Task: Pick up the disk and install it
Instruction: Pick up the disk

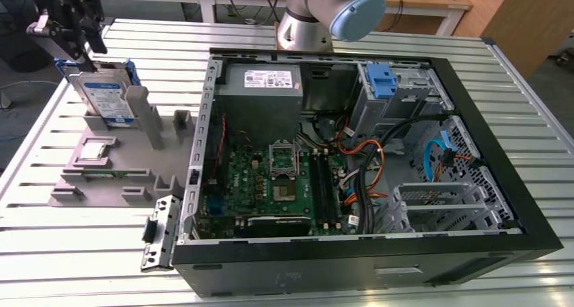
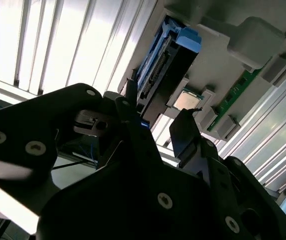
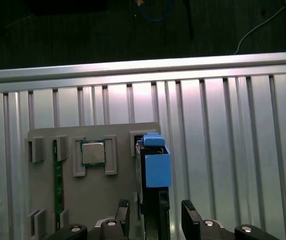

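Observation:
The disk (image 1: 103,95) stands on edge in a slot at the far end of a grey holder (image 1: 107,179), at the exterior view's left. It is a silver drive with a white-and-blue label in a blue carrier. My gripper (image 1: 85,55) hangs right at the disk's top edge. In both wrist views the two black fingers (image 3: 190,215) stand apart on either side of the disk (image 3: 155,167), and I see no contact. The second wrist view shows the open gripper (image 2: 158,107) with the disk (image 2: 165,65) beyond the fingertips.
An open computer case (image 1: 502,186) lies on the slatted metal table (image 1: 80,253), with a blue bracket (image 1: 381,78) in its drive bay and a grey power supply (image 1: 265,78). The holder also carries a processor chip (image 3: 92,152) and a memory stick (image 3: 57,180). The arm's base (image 1: 327,11) stands behind the case.

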{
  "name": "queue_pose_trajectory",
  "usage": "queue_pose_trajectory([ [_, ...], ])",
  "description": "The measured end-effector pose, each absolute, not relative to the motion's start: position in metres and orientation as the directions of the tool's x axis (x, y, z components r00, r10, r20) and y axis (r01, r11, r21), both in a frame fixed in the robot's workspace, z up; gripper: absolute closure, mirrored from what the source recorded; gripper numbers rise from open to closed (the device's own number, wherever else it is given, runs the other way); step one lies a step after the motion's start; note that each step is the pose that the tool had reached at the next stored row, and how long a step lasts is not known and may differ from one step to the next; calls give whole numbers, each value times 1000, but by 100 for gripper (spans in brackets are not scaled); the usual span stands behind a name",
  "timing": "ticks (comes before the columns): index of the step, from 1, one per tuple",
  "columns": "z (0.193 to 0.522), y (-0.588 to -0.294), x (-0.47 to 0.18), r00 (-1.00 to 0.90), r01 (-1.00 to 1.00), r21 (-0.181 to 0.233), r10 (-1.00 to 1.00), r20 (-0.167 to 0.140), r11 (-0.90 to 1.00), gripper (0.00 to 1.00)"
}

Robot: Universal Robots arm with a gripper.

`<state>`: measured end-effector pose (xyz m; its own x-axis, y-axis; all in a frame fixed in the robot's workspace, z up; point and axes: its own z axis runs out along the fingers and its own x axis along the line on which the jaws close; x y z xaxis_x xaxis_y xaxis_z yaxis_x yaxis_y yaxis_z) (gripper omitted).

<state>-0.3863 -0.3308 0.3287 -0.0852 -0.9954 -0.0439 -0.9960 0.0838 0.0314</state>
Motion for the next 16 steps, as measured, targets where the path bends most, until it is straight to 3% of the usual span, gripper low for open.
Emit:
queue_pose_trajectory([
  [16,302,-331,-388,-45,-999,30,-998,-49,43,47],
])
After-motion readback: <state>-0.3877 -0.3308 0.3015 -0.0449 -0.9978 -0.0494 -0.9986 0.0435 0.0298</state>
